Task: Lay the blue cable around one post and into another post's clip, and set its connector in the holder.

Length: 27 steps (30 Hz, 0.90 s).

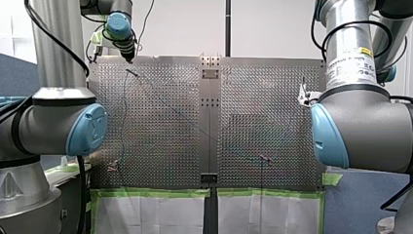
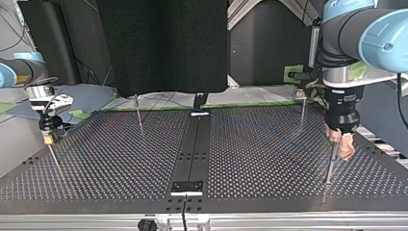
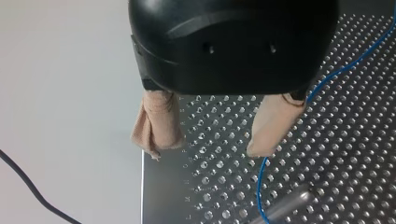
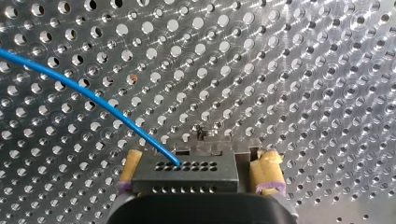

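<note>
So the blue cable (image 4: 93, 95) comes out of the black connector (image 4: 184, 170) and heads off across the counter (image 4: 303, 70). That connector is clamped in my right gripper (image 4: 198, 163), jaws closed on it between the yellow pads (image 4: 266, 170). Whether it's set in any holder yet I can't see. There's a small metal fitting (image 4: 205, 145) just past it that could be the holder, can't tell. Over in the left wrist view the cable passes right beside one beige pad (image 3: 271, 126) and drops to a post (image 3: 282, 207). It seems to meet the post, but whether it actually wraps around it I can't say, and I can't confirm any clip routing either. My guess is near the end, with the cable already run to the holder. Pose-wise, my left gripper (image 3: 209, 145) hangs pointing down over a corner of the counter, jaws wide with nothing in them. My right arm sits low at the opposite side edge, aimed down at the perforations.
</note>
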Tool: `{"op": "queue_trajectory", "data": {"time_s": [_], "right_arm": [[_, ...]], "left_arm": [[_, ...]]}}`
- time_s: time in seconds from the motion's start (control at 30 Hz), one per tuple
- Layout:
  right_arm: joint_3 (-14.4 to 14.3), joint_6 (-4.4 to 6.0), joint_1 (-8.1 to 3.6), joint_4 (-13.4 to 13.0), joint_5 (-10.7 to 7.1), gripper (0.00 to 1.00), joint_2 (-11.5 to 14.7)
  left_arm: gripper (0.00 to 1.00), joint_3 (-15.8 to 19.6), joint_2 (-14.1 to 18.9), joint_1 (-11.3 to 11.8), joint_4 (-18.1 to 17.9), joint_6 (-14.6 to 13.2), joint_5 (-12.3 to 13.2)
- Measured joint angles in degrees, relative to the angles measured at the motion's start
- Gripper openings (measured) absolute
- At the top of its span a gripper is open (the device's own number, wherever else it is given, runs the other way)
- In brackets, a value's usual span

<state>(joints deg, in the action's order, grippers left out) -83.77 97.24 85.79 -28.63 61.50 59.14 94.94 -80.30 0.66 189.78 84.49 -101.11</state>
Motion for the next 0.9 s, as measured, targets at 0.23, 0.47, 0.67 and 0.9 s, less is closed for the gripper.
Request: {"op": "queue_trajectory", "data": {"time_s": [0.23, 0.47, 0.67, 0.9], "right_arm": [[0.0, 0.00, 0.00, 0.0, 0.00, 1.00, 0.0], [0.0, 0.00, 0.00, 0.0, 0.00, 1.00, 0.0], [0.0, 0.00, 0.00, 0.0, 0.00, 1.00, 0.0], [0.0, 0.00, 0.00, 0.0, 0.00, 1.00, 0.0]], "left_arm": [[1.00, 0.1, 0.2, -0.3, 0.0, 1.3, -0.7], [1.00, 1.3, 0.3, -0.3, -1.3, 3.7, 0.1], [1.00, 1.8, 0.5, -0.2, -2.0, 4.4, 0.3], [1.00, 1.9, 0.5, -0.1, -1.9, 4.7, -0.1]]}}
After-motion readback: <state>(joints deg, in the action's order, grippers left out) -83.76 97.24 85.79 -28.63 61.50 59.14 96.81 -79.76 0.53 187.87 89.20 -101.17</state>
